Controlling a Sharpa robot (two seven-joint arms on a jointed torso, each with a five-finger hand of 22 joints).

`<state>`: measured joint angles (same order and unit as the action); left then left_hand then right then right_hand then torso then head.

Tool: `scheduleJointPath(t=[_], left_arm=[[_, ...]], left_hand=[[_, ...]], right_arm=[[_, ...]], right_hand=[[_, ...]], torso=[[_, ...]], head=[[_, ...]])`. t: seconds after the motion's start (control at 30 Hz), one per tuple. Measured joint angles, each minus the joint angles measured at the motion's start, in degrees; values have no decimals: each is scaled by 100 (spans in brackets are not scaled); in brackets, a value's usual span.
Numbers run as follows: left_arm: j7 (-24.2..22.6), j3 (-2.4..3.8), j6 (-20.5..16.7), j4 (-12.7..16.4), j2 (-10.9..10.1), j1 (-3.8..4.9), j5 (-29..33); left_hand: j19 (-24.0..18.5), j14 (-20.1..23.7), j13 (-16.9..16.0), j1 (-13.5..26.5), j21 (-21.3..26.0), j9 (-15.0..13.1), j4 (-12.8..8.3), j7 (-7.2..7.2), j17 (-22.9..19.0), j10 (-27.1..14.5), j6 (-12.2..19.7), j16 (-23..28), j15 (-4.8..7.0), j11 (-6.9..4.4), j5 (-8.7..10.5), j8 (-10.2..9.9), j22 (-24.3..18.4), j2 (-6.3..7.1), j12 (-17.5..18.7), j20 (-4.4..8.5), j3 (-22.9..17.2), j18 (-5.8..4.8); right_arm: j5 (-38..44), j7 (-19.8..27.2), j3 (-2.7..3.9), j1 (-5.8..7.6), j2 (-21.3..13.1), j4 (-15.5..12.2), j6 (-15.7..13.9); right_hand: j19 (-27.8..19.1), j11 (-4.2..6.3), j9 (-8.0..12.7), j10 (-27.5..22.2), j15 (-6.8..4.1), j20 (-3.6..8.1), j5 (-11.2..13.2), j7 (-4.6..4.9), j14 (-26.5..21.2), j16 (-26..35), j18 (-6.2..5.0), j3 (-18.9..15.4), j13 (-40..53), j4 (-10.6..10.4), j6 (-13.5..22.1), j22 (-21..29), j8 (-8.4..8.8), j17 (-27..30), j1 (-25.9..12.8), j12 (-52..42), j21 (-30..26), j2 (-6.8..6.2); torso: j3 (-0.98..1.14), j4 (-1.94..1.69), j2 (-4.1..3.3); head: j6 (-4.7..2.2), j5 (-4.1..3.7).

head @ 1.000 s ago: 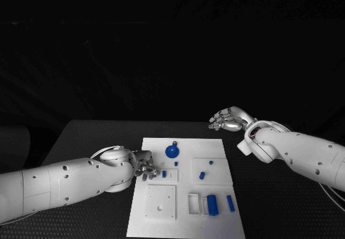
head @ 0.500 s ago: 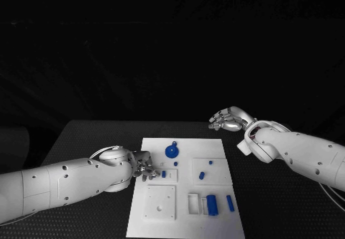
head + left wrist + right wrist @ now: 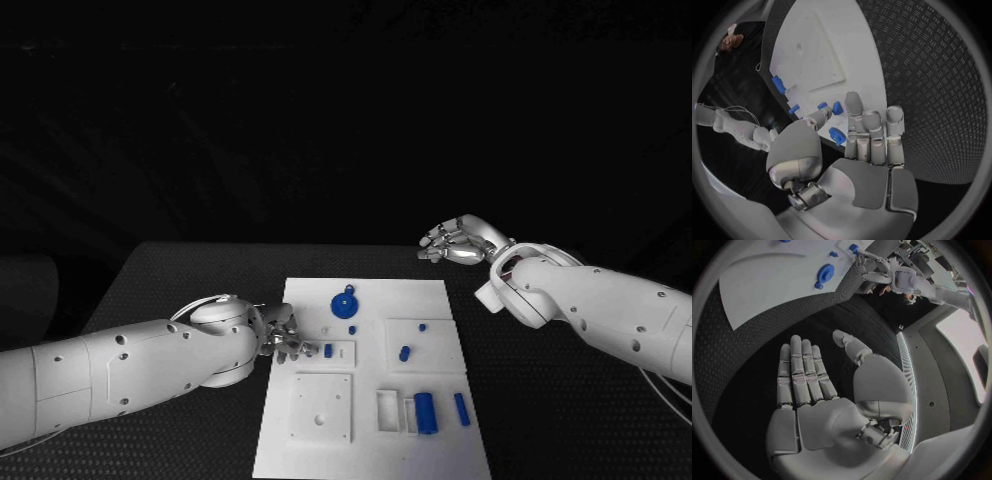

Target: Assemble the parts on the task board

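- Task board (image 3: 369, 380): white plate lying flat in the middle of the black table (image 3: 173, 280), long side running away from the robot.
- Left hand (image 3: 284, 338) at the board's left edge, about midway along it, low over the surface. Fingers are bunched toward the board; in the left wrist view the hand (image 3: 861, 145) shows fingers extended side by side with the thumb alongside, and a small blue part (image 3: 837, 134) sits right at the fingertips. Whether it is pinched or only touched, I cannot tell.
- Small blue peg (image 3: 329, 349) stands on the board just beside the left hand's fingertips (may be the same piece seen from the wrist; not certain).
- Right hand (image 3: 459, 241) is off the board, beyond its far right corner, over the black table. In the right wrist view the hand (image 3: 811, 390) is flat, fingers straight, thumb splayed aside, holding nothing.
- Blue round disc with a stub (image 3: 345, 303) lies near the board's far end, left of centre.
- Two more small blue pieces: one (image 3: 405, 352) on the raised square block right of centre, a tiny one (image 3: 423, 326) beyond it.
- Near right of the board: a blue cylinder (image 3: 426, 412) beside a white open frame (image 3: 388, 408), and a slimmer blue bar (image 3: 462, 407) just to its right.
- Large white square plate (image 3: 322, 406) on the near left of the board.
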<state>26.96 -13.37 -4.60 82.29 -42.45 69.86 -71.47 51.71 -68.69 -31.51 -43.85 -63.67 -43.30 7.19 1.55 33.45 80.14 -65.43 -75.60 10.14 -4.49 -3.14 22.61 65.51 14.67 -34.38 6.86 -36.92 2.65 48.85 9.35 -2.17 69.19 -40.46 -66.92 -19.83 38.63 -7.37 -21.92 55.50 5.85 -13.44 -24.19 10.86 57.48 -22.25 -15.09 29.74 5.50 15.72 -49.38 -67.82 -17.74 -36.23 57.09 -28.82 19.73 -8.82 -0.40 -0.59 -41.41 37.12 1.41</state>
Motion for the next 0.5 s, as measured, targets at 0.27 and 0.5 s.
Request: scheduleJointPath(t=[0.27,0.5], left_arm=[[-20,136,-400,8,-53,-19,169],[-225,327,-967,-36,-94,-10,741]], left_hand=[[-12,93,-9,44,51,-36,370,18,-23,-106,131,46,4,34,-1,13,6,193,0,12,98,0],[-306,395,50,-88,275,79,525,244,-123,-577,751,264,-191,221,-1,-337,-23,238,219,-74,697,0]], right_arm=[[0,0,0,-8,4,4,0],[-1,0,0,-13,-2,2,-1]], right_hand=[[-8,0,5,0,11,-7,0,0,-11,20,1,0,-12,0,0,0,0,1,0,0,-23,0],[-7,0,5,0,20,-7,0,0,-21,20,0,0,-15,0,0,-5,0,1,0,0,-23,0]], torso=[[-1,-3,2],[1,-3,4]], head=[[-4,3],[-16,10]])
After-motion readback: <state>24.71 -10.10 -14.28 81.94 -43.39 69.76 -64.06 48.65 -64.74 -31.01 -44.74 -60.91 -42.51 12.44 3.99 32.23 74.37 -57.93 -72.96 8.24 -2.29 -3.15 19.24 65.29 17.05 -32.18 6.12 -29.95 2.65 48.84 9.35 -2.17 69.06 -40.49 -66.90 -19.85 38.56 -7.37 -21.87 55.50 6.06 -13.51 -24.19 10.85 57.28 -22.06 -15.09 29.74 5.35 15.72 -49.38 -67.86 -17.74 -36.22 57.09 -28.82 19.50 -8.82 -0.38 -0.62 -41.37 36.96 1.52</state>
